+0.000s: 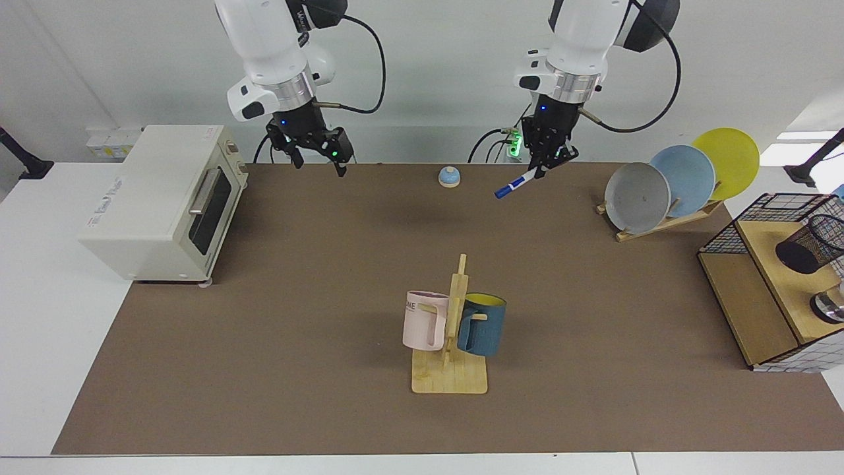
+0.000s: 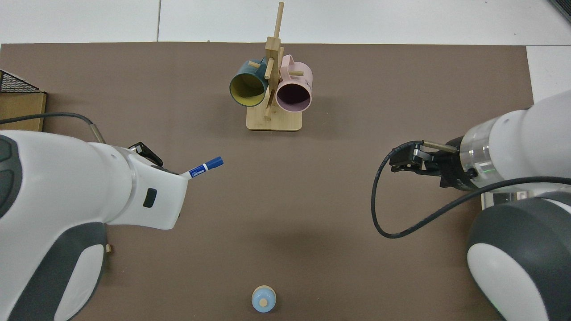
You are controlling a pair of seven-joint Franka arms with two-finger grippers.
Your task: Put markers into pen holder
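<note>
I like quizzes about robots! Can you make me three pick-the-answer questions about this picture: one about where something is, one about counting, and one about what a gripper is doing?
1. Where is the marker?
A. in the left gripper
B. in the pen holder
C. on the toaster oven

2. How many plates stand in the plate rack?
A. two
B. three
C. five

3. What is the right gripper doing?
A. holding a mug
B. open, holding nothing
C. pressing the bell

Answers: 1 A, the marker sticks out of it above the table. 2 B, grey, blue, yellow. 3 B, its fingers are spread.

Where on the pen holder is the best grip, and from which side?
Probably the pen holder's rim, one finger inside and one outside, coming from its open mouth: it sits upright on the wooden shelf, and the mesh wall is thin enough to pinch.
</note>
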